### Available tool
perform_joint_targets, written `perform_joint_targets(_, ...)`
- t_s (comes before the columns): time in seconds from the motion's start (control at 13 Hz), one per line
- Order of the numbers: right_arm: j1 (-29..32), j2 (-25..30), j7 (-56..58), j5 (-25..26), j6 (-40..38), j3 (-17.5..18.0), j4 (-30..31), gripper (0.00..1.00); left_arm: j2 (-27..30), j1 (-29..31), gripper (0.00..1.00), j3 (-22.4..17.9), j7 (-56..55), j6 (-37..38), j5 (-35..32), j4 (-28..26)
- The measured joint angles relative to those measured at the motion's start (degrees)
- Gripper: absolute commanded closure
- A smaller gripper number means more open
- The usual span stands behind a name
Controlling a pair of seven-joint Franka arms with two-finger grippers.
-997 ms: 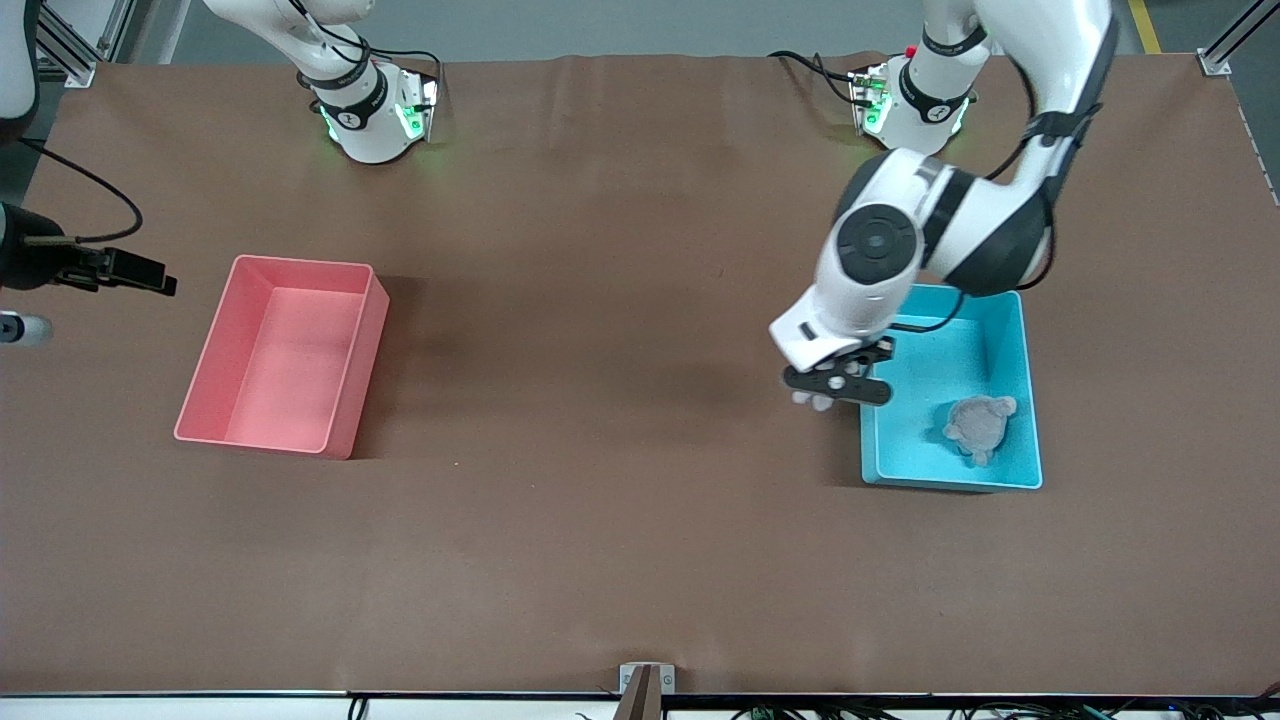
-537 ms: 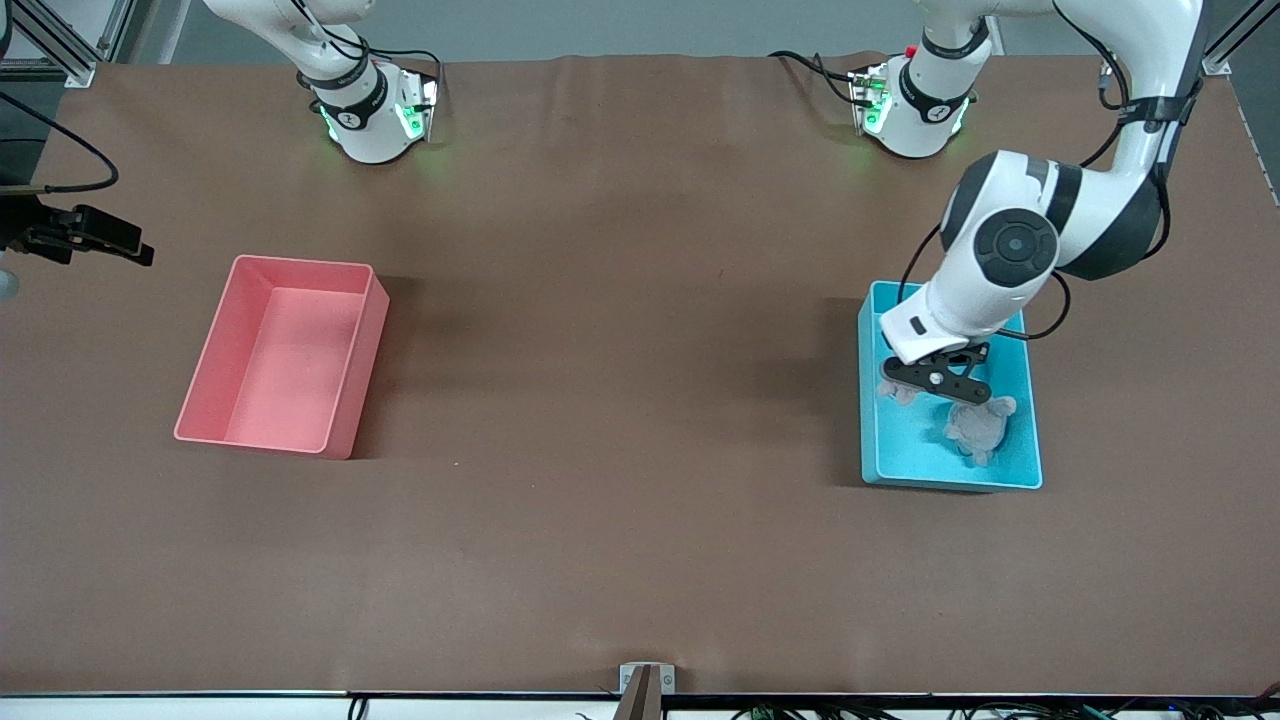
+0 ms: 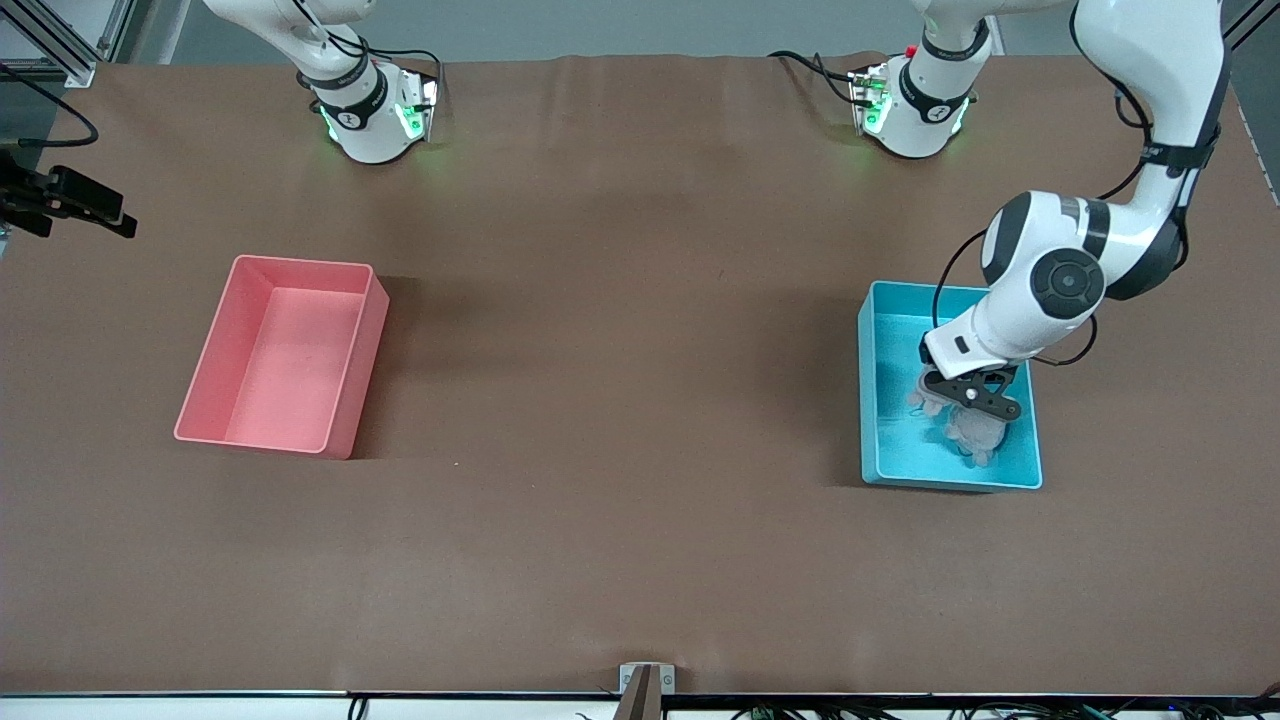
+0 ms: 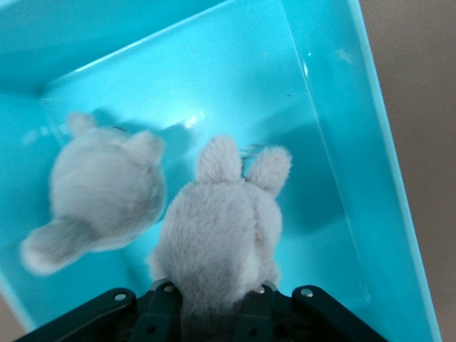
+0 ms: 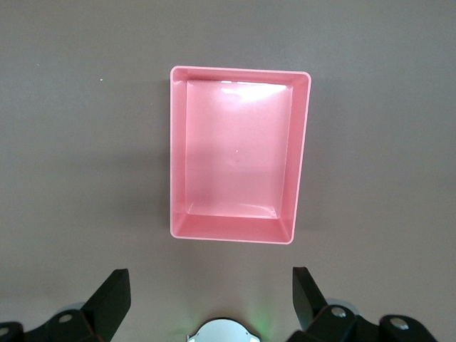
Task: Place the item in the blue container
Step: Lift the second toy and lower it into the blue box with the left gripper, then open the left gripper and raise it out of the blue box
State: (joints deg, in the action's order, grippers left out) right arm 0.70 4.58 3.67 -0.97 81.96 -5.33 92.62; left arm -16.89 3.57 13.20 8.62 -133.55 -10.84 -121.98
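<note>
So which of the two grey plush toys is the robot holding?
The plush toy clamped in the left gripper; the other plush toy lies loose in the blue container.

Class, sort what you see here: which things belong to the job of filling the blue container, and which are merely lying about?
Belonging to the job:
- blue container
- grey plush toy held over it in the left tool
- second grey plush toy already inside

Lying about:
- pink bin, toward the right arm's end of the table
- right tool, open, waiting above the pink bin
</note>
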Motion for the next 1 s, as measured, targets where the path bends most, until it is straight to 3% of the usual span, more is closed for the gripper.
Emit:
perform_joint_targets(0.38,0.0,2.5,0.0,0.0,-2.6,0.1,0.0,0.0,-5.5,1.2,0.74,0.0,-0.8,-3.7,0.0,0.4)
perform_joint_targets(0.54,0.0,2.7,0.0,0.0,-3.7,0.1,0.0,0.0,-6.0,1.4,0.09,0.0,-0.8,-3.9,0.0,1.0)
perform_joint_targets(0.61,0.0,2.7,0.0,0.0,-3.9,0.2,0.0,0.0,-5.9,1.4,0.0,0.0,-0.8,-3.9,0.0,1.5)
perform_joint_targets(1.0,-0.1,2.8,0.0,0.0,-5.6,0.5,-0.6,0.0,-2.1,1.4,0.0,0.0,-2.4,-2.2,0.0,4.3)
